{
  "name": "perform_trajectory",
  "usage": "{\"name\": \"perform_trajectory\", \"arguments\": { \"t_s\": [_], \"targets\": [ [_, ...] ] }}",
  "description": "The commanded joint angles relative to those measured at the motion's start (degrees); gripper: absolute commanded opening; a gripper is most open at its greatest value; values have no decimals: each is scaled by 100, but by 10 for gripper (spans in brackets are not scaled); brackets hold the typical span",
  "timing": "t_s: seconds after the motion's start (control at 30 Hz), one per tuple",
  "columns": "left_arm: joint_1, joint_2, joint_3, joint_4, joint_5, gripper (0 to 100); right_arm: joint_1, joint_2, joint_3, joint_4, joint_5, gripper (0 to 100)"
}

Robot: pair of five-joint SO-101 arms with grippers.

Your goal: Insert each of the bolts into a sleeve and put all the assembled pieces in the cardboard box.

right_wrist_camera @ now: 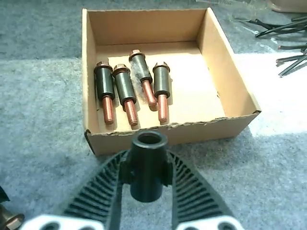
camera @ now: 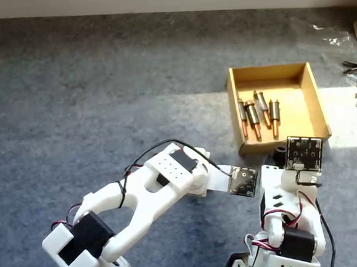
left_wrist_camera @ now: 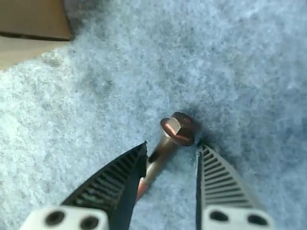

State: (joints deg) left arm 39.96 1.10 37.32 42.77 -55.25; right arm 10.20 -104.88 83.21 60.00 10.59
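We are finding the left gripper [left_wrist_camera: 171, 146] released, its two black ribbed fingers [left_wrist_camera: 117, 179] spread on either side of a copper bolt [left_wrist_camera: 169, 141] lying on the grey, carpet-like bench [left_wrist_camera: 240, 57]. The bolt's flanged hex head is sitting just beyond the fingertips. Its shank is running back between them, close along one finger, and we cannot tell whether the two are touching. The threaded end is passing out of sight behind that finger. A corner of the cardboard box [left_wrist_camera: 29, 19] is showing well beyond the gripper, cut off by the edge.

We are seeing the right gripper [right_wrist_camera: 147, 167] grasping a black sleeve [right_wrist_camera: 146, 184] upright between its fingers, open bore facing up. The sleeve's lower end is hidden. Just ahead of this gripper the cardboard box [right_wrist_camera: 192, 132] is standing open, with four assembled pieces [right_wrist_camera: 123, 86] lying side by side on its floor, their copper threads pointing back toward the gripper. One of them is lying askew against its neighbour.

In the high view a small circuit board [camera: 303, 151] is covering the right gripper, and the marks on it are too small for us to read. Beyond the box, thin dark strands [right_wrist_camera: 288, 28] are being cut off by the edge, and we cannot tell what they are.
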Motion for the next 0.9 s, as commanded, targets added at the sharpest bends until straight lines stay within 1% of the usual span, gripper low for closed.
{"name": "perform_trajectory", "arguments": {
  "t_s": [0.0, 0.17, 0.33, 0.53, 0.57, 0.7, 0.87],
  "targets": [
    [92, 31, -259, -264, -9, 158, 57, -48, -40, -171, 79, 5],
    [259, 40, -259, -264, 0, 152, 57, -48, -40, -171, 79, 5],
    [330, 40, -259, -264, -18, 78, 57, -48, -40, -163, 79, 5],
    [338, 40, -259, -264, 9, 69, 57, -48, -40, -163, 79, 5],
    [330, 22, -277, -264, 105, 62, 57, -48, -40, -163, 79, 5],
    [268, 31, -479, -246, 914, 41, 57, -48, -40, -163, 79, 5],
    [145, 40, -541, -264, 1459, 42, 57, -48, -40, -163, 79, 5]
  ]
}}
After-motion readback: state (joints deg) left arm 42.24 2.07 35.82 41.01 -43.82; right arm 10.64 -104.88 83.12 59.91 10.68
